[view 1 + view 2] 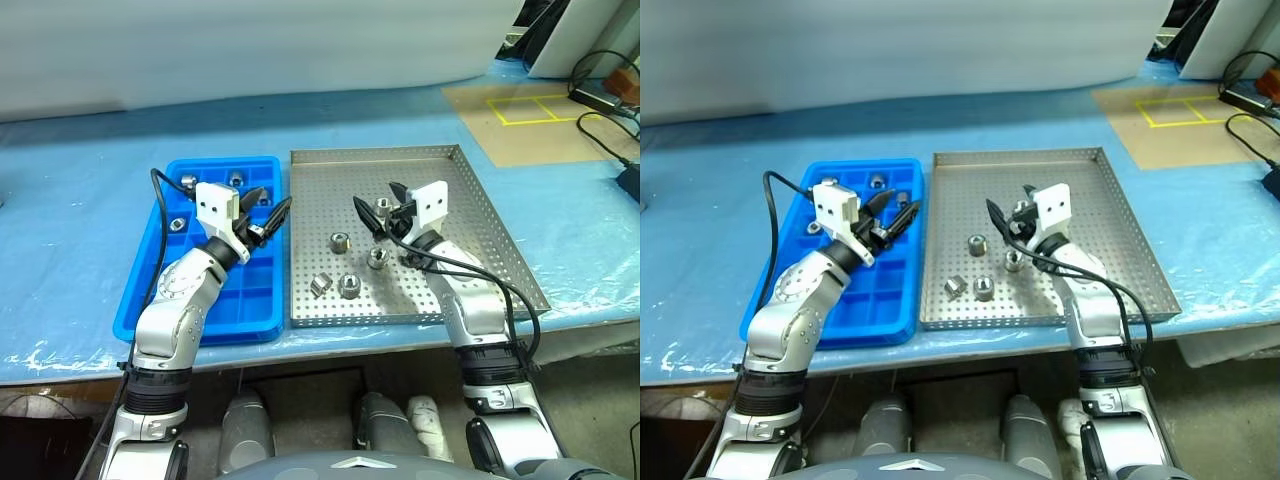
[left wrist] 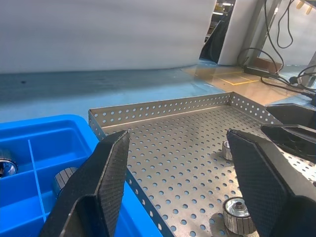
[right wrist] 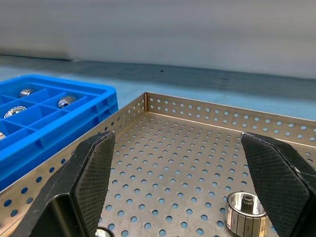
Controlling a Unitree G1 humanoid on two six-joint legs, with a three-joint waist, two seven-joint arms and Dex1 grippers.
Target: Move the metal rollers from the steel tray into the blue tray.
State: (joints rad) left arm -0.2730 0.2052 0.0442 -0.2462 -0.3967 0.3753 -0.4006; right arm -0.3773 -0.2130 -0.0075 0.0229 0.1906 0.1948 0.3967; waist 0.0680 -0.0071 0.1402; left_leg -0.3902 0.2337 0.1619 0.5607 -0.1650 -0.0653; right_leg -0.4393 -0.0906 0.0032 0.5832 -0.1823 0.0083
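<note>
Nearest the head camera: two tools, both raised above the trays. Left tool [image 1: 268, 213] over the right-hand columns of the blue tray [image 1: 150, 290], near its border with the steel tray [image 1: 470, 200]; fingers spread, nothing between them. Right tool [image 1: 380, 212] over the middle of the steel tray, fingers spread wide, empty.

Count of metal rollers [image 1: 339, 241]: five seen on the steel tray — one by the right tool's fingers, one mid-tray, one just in front of the right tool, two close together toward the near edge. Four seen in the blue tray's far compartments: two in the back row, one a row nearer on the left, one on the right by the left tool's fingers. Others may be hidden behind the left arm; cannot tell.

One steel tray, perforated floor, low rim. One blue tray, gridded, touching or just beside the steel tray's left rim; exact contact not clear.

Both trays on a table [image 1: 70, 200] covered with light blue sheeting, crinkled at the near edge. Pale wall or panel behind.

Far right: brown board [image 1: 520, 125] with yellow tape squares [image 1: 540, 108], black cables [image 1: 605, 130] and a dark device near the table's right end. Well apart from the trays, nothing blocking either.
</note>
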